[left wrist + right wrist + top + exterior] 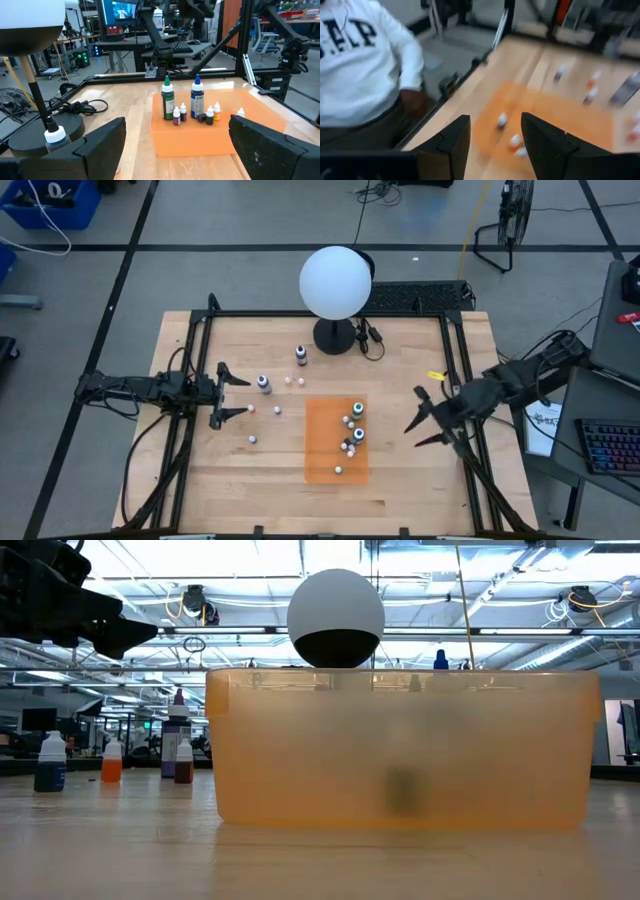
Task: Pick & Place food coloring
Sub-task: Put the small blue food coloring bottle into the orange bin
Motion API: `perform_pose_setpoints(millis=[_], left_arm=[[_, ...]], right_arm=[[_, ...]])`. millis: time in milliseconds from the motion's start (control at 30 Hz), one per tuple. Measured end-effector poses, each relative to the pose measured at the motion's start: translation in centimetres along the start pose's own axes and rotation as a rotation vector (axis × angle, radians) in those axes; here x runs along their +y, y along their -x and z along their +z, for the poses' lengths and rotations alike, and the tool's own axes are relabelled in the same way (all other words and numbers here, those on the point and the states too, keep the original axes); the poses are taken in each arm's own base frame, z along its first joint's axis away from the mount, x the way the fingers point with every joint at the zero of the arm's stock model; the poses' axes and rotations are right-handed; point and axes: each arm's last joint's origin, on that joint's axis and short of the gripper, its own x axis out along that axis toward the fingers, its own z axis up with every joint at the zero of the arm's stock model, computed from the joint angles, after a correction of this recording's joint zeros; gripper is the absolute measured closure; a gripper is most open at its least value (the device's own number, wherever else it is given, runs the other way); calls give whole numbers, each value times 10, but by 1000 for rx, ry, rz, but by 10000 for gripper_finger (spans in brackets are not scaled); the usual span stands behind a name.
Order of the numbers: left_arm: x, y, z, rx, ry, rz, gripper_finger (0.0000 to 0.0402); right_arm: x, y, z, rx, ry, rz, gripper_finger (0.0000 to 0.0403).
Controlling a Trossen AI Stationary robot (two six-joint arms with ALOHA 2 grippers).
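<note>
The food coloring bottles are split into two groups. Several stand on the orange rectangle (336, 438), among them a green-topped one (167, 102) and a blue-topped one (197, 100). Others stand on the bare wood to its left, such as two dark bottles with white tops (301, 355) (264, 383) and tiny whitish ones (252, 440). My left gripper (246, 397) is open and level at the table's left, among the loose bottles. My right gripper (411, 416) is open to the right of the orange rectangle, above the table, with nothing between its fingers (447, 145).
A white globe lamp (336, 282) on a black base with a cable stands at the far middle. A black frame (452, 350) runs round the table. A person in a white top (360, 60) stands beside the table. Bare wood lies along the near edge.
</note>
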Motion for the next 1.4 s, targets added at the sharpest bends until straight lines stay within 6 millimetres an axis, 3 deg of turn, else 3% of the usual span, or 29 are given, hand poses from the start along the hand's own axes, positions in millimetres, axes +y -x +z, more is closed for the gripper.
perform_pose_setpoints(millis=[133, 267, 433, 600, 1000, 1233, 1400], left_arm=[[0, 0, 0, 0, 0, 0, 50], [0, 0, 0, 0, 0, 0, 50], [0, 0, 0, 0, 0, 0, 50], [0, 0, 0, 1, 0, 0, 50], [0, 0, 0, 0, 0, 0, 50], [0, 0, 0, 0, 0, 0, 50], [0, 0, 0, 0, 0, 0, 50]], right_arm=[[-4, 9, -39, -180, 115, -37, 240], [-11, 26, -63, -322, 166, -123, 237], [-16, 56, -69, -479, 132, -306, 238], [-14, 75, -75, -559, 155, -332, 241], [-21, 37, -116, -425, 172, -268, 239], [-31, 17, -138, -506, 150, -337, 237], [-37, 24, -132, -645, 133, -408, 238]])
